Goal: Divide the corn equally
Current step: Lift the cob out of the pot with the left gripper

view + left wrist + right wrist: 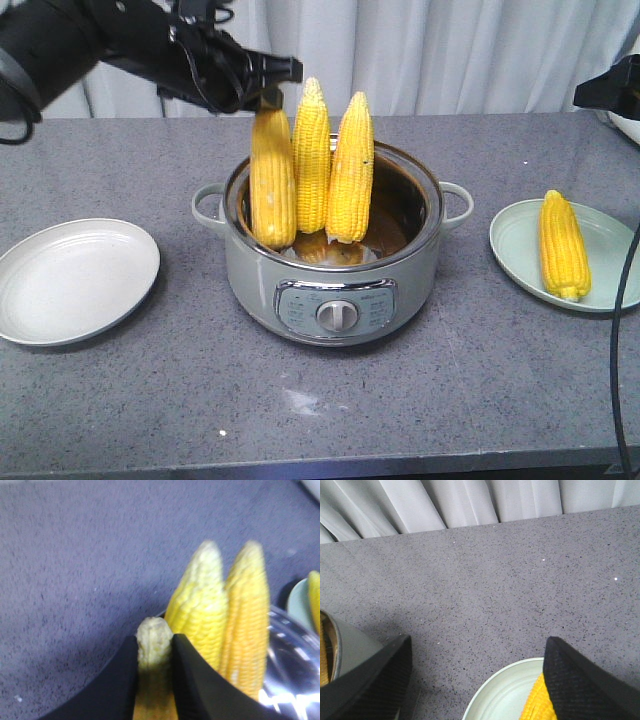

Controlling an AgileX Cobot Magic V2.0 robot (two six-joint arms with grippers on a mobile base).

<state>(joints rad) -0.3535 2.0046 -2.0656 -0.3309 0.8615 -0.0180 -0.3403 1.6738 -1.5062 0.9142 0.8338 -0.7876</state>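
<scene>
Three corn cobs stand upright in the silver cooker pot (335, 285). My left gripper (270, 96) is shut on the pale tip of the leftmost cob (272, 180), whose lower end sits at the pot's front-left rim. In the left wrist view the jaws pinch that tip (155, 639), with the other two cobs (200, 612) (247, 620) just beside it. A fourth cob (563, 245) lies on the pale green plate (610, 250) at right. My right gripper (477, 672) hangs open above that plate's far side, with nothing between its fingers.
An empty white plate (75, 280) lies on the grey counter (150, 400) left of the pot. The pot's side handles (208, 205) (458, 200) stick out. White curtains (450, 50) close off the back. A black cable (625, 330) hangs at the right edge.
</scene>
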